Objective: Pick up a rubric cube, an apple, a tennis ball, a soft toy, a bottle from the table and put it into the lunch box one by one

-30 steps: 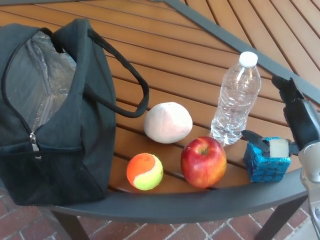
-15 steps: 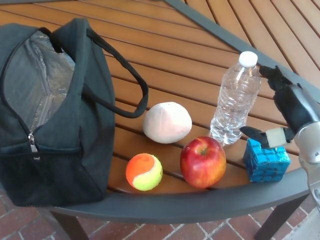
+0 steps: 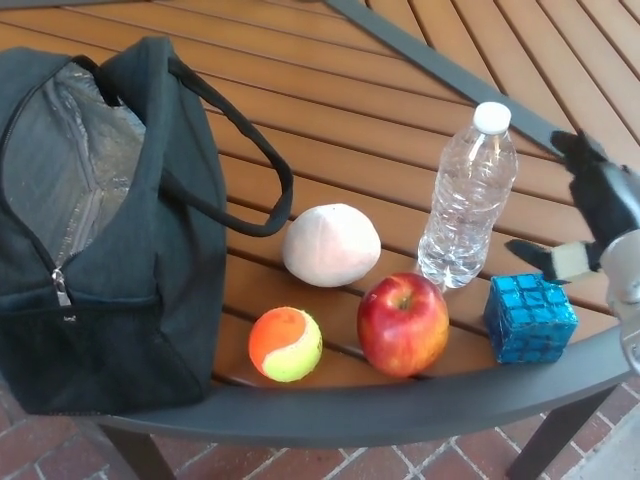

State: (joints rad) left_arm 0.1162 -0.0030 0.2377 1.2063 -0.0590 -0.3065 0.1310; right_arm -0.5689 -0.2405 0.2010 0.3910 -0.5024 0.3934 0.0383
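All five things sit on the slatted table [image 3: 330,120], none yet in the lunch box [image 3: 100,230], which lies unzipped at the left with its lining showing. The blue cube [image 3: 530,318] rests near the front rim, the apple [image 3: 403,324] just beside it, the tennis ball [image 3: 286,344] further left, the pale soft toy [image 3: 331,245] behind them and the bottle [image 3: 468,198] upright at the back. The right hand [image 3: 590,220] hovers above and to the right of the cube, fingers spread and holding nothing, clear of everything. The likely risk is a descent that clips the bottle, which stands close by and looks tall and light enough to topple; a poor pinch could also push the cube over the nearby rim, or nudge the apple into a roll. The hand is cut off by the picture's right edge, so its wrist is hard to read, the box's interior is mostly hidden, and the left hand does not show.
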